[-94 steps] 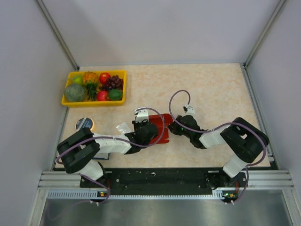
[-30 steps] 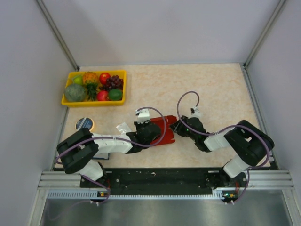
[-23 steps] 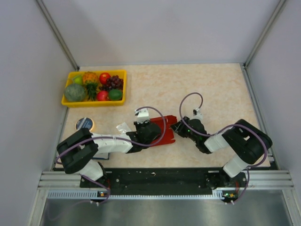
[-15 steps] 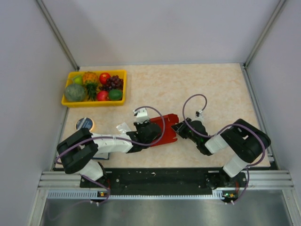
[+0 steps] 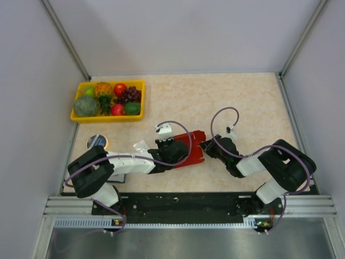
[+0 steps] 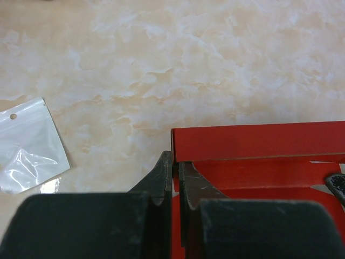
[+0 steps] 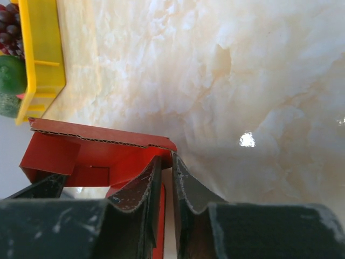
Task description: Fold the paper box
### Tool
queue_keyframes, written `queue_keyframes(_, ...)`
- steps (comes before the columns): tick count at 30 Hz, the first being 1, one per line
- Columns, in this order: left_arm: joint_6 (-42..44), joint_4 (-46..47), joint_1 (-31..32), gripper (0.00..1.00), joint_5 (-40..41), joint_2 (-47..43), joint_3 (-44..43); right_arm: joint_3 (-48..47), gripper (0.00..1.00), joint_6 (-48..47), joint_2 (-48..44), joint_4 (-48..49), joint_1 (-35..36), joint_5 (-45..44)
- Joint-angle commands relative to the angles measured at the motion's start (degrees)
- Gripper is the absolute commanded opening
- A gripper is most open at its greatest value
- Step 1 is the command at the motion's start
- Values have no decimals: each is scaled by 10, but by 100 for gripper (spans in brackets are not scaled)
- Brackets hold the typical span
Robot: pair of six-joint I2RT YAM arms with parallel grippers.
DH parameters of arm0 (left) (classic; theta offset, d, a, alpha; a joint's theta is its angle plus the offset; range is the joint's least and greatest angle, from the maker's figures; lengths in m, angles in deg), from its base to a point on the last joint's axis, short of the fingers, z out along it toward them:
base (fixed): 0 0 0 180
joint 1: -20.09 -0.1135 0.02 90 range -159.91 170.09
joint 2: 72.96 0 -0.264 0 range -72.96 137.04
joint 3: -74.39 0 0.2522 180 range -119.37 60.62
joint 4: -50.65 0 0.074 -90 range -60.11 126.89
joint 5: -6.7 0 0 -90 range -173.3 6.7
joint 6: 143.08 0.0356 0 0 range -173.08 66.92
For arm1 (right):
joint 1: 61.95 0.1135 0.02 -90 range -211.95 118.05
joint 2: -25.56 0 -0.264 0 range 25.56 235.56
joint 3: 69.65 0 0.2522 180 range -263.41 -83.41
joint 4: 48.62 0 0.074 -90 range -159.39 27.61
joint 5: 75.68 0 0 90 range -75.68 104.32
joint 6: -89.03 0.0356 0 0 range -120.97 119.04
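Nothing here can be read: no words, labels, brand marks or numbers come out legibly in any view. The paper box (image 6: 259, 141), seen close up from both wrists, is plain red card. The small round tin (image 5: 97, 142) near the left edge of the worktop (image 5: 215, 97) has a dark top, and any marking on it is too small to make out.

Beige marbled tabletop (image 5: 242, 102), enclosed by plain grey walls. At the far-left corner, a yellow tray (image 5: 108, 118) holding a pineapple (image 5: 103, 89), a red apple (image 5: 120, 89), dark grapes (image 5: 129, 95) and a green melon (image 5: 85, 106). Nearer, a small round disc (image 5: 97, 142); right of it, apart, a clear plastic bag (image 5: 141, 146) lying flat.
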Motion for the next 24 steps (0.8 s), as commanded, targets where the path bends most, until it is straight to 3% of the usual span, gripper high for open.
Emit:
queue_keyframes(1, -1, -18, 9, 0, 29, 3, -22, -25, 10, -29, -18, -11, 4, -19)
queue_keyframes(4, 2, -25, 14, 0, 37, 8, -32, -39, 0, -44, -27, -41, 20, -33)
queue_keyframes(13, 9, -43, 33, 0, 51, 27, -58, -118, 0, -218, -54, -153, 115, -146)
queue_keyframes(21, 31, 72, 33, 0, 6, -1, 0, -177, 0, -321, 24, -129, 125, -50)
queue_keyframes(24, 25, 75, 34, 0, 0, -1, 5, -186, 6, -324, 27, -133, 124, -35)
